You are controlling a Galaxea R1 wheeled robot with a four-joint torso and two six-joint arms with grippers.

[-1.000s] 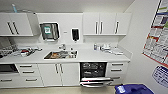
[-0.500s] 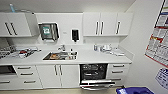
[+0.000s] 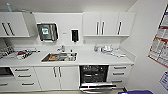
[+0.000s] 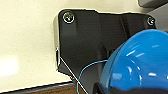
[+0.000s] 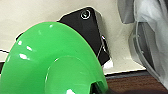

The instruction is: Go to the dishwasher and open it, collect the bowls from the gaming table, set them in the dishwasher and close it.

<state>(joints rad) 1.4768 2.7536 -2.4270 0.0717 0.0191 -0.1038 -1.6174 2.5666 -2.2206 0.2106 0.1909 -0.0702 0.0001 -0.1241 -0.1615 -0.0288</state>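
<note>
The dishwasher (image 3: pixel 93 74) stands open under the white counter, right of the sink. Its door (image 3: pixel 98 86) is folded down and dark racks show inside. In the left wrist view the bright blue bowl (image 4: pixel 140 62) hangs close to the camera above a pale floor, with my left gripper (image 4: pixel 117 88) shut on its rim. In the right wrist view the light green bowl (image 5: pixel 50 62) sits just as close, and my right gripper (image 5: pixel 97 87) is shut on its edge. The gaming table is out of view.
A steel sink (image 3: pixel 59 57) is set in the counter (image 3: pixel 100 60), with white drawers (image 3: pixel 119 75) right of the dishwasher and cupboard doors (image 3: pixel 57 78) to its left. A wall with posters (image 3: pixel 160 50) closes the right side. A blue object (image 3: pixel 135 92) lies at the lower edge.
The whole head picture has shifted slightly, so the camera has moved a little. Nothing in the kitchen has moved.
</note>
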